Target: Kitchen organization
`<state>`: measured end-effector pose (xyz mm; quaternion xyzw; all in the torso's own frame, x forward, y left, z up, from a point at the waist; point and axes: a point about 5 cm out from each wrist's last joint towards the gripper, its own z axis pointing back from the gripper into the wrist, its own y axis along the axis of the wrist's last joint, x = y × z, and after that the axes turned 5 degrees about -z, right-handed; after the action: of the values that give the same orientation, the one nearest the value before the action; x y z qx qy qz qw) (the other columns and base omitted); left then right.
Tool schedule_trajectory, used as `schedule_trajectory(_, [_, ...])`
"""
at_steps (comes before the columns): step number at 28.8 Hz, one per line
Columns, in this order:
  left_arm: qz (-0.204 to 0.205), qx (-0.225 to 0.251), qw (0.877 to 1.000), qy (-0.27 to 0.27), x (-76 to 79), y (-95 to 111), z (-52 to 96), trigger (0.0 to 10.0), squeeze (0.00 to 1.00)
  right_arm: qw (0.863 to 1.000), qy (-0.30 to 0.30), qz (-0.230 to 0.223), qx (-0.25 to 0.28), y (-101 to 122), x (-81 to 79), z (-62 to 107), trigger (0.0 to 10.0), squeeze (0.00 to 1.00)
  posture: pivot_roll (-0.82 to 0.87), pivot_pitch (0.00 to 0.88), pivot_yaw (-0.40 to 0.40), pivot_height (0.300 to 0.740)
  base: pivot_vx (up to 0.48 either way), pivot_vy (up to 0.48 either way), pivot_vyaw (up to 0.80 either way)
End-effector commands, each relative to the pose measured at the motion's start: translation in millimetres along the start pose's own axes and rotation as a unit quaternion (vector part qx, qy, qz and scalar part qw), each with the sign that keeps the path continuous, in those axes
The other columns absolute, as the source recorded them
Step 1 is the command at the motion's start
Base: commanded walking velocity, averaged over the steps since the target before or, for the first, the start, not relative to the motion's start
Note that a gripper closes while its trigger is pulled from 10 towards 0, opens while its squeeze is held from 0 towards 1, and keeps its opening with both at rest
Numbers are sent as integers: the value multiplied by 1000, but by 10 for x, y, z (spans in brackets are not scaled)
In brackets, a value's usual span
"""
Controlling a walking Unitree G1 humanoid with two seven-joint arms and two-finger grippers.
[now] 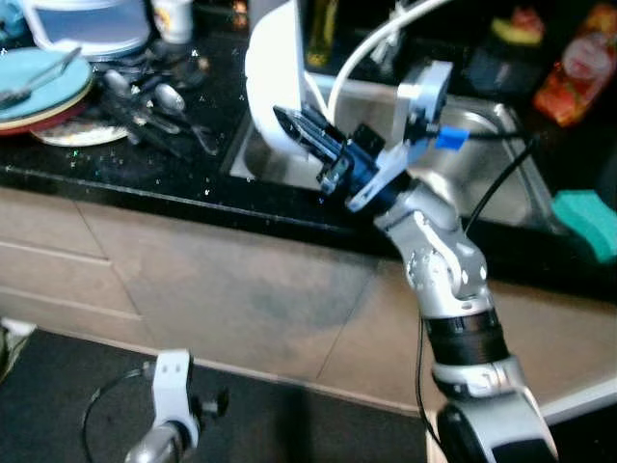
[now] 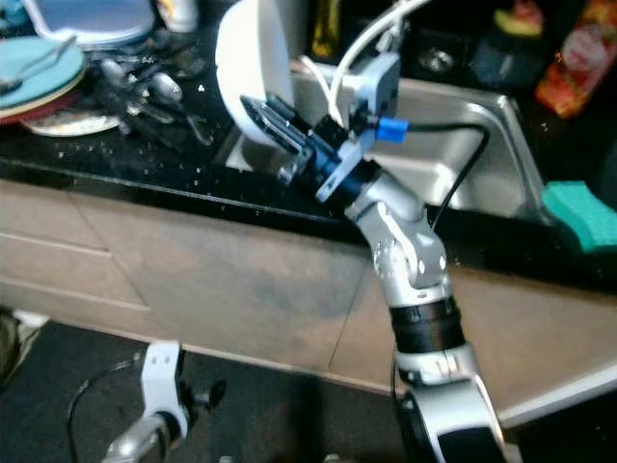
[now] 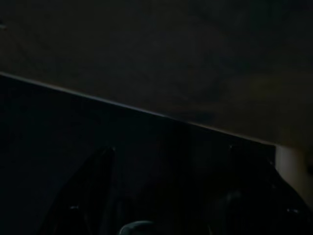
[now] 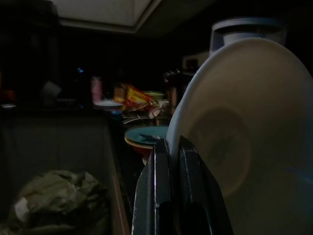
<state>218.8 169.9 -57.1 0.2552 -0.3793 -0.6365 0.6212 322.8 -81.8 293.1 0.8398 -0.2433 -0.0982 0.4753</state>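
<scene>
A white bowl stands on edge over the left rim of the steel sink. My right gripper is shut on the bowl's lower rim, one black finger on each face. The right wrist view shows the bowl close up, its rim pinched between the fingers. My left arm hangs idle low down by the cabinet front, above the dark floor. Its wrist view is too dark to make out much.
On the black counter to the left lie stacked blue and red plates and several loose spoons and forks. A white hose arcs over the sink. A green sponge and a red packet sit to the right.
</scene>
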Motion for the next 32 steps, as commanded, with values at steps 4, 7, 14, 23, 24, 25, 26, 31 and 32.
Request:
schedule_trajectory(4, [-1,-12,1000,-7,46,-67,12,10000,0,1000,-25,3,9,47,63,22,10000,0,56,71,-84,740,312,0,0])
schedule_trajectory(7, [-2,-12,1000,-8,47,-69,13,10000,0,999,-35,1,5,40,82,25,10000,0,55,71,-82,740,312,0,0])
schedule_trajectory(14, [5,-16,1000,-1,33,-72,12,10000,0,994,-87,19,-57,-41,231,57,10000,0,58,68,-84,740,44,0,-112])
schedule_trajectory(23, [6,-21,1000,-3,44,-108,24,10000,0,986,-110,62,-106,-11,362,135,10000,0,51,77,-86,740,0,0,-781])
schedule_trajectory(24, [6,-21,1000,-3,44,-108,24,10000,0,986,-110,62,-106,-11,362,135,10000,0,51,77,-86,740,0,0,-781])
schedule_trajectory(25, [5,-22,1000,-3,45,-109,24,10000,0,985,-113,68,-113,-6,378,141,10000,0,51,77,-85,740,0,0,-781])
schedule_trajectory(26, [6,-21,1000,-3,46,-108,23,10000,0,984,-115,73,-116,2,392,145,10000,0,52,78,-87,740,0,0,-775])
schedule_trajectory(31, [6,-20,1000,-2,49,-101,19,10000,0,978,-106,107,-140,-1,408,133,10000,0,50,78,-91,740,0,0,0])
schedule_trajectory(32, [7,-19,1000,-2,51,-99,18,10000,0,978,-100,110,-144,-17,398,112,10000,0,52,79,-93,740,0,0,0])
